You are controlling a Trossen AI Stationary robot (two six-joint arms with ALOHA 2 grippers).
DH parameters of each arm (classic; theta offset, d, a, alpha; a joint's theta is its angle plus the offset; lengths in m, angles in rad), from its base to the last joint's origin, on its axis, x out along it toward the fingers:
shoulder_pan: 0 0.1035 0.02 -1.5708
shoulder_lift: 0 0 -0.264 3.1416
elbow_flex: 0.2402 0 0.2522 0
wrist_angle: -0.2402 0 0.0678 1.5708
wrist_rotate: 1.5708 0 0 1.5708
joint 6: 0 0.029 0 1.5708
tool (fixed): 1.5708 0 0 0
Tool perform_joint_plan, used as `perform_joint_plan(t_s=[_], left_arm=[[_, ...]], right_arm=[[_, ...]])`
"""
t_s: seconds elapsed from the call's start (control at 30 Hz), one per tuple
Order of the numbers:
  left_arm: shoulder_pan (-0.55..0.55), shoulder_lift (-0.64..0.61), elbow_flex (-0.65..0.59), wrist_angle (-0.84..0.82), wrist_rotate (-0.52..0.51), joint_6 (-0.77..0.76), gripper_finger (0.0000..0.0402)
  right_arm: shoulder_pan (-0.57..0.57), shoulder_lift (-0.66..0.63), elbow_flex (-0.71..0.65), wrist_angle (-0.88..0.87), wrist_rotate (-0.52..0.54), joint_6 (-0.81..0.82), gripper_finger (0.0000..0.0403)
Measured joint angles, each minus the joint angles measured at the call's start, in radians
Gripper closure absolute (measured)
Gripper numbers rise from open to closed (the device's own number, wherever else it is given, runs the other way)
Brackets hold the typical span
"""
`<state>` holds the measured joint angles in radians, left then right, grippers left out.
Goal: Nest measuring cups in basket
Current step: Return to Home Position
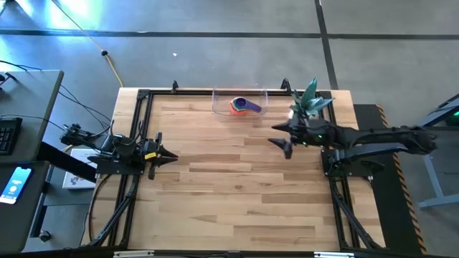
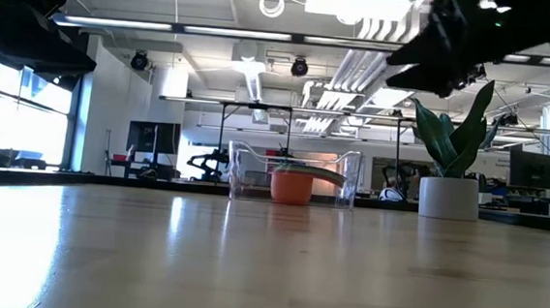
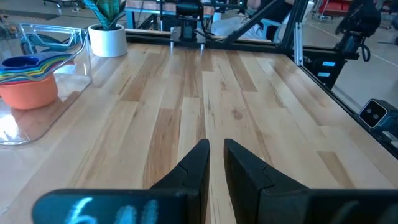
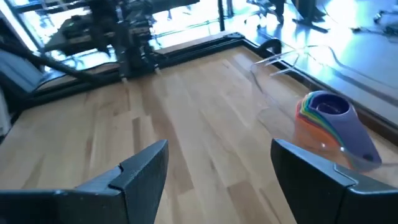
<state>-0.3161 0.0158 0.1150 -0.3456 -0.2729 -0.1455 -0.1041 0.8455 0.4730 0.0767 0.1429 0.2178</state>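
Note:
The measuring cups (image 1: pixel 244 105) sit stacked one inside another in the clear basket (image 1: pixel 219 107) at the middle of the table's far edge. The orange bowl (image 2: pixel 292 186) is outermost and stands on the basket floor, and a purple handle (image 4: pixel 351 134) lies on top. My right gripper (image 1: pixel 280 140) hovers open above the table, to the right of the basket and nearer than it, with nothing between its fingers (image 4: pixel 219 146). My left gripper (image 1: pixel 172 155) waits shut at the table's left edge, holding nothing (image 3: pixel 216 146).
A green plant in a white pot (image 1: pixel 310 100) stands at the far right, just right of the basket and behind my right arm. A black frame (image 1: pixel 143 97) runs along the table's edges. Bare wood spreads across the middle and near side.

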Motion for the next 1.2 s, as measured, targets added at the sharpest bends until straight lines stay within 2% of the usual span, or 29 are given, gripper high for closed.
perform_joint_plan(t_s=[0.27,0.57,0.87,1.2], left_arm=[[0.000,0.000,0.000,0.000,0.000,0.000,0.0362],[0.000,0.000,0.000,0.000,0.000,0.000,0.0362],[0.000,0.000,0.000,0.000,0.000,0.000,0.0362],[0.000,0.000,0.000,0.000,0.000,0.000,0.0362]], right_arm=[[0.051,-0.279,-0.192,0.001,-0.001,-0.043,0.0128],[0.068,-0.515,-0.346,-0.002,-0.053,-0.043,0.0128],[0.068,-0.614,-0.421,-0.021,-0.087,-0.049,0.0128],[0.068,-0.659,-0.424,-0.162,-0.084,-0.067,0.0128]])
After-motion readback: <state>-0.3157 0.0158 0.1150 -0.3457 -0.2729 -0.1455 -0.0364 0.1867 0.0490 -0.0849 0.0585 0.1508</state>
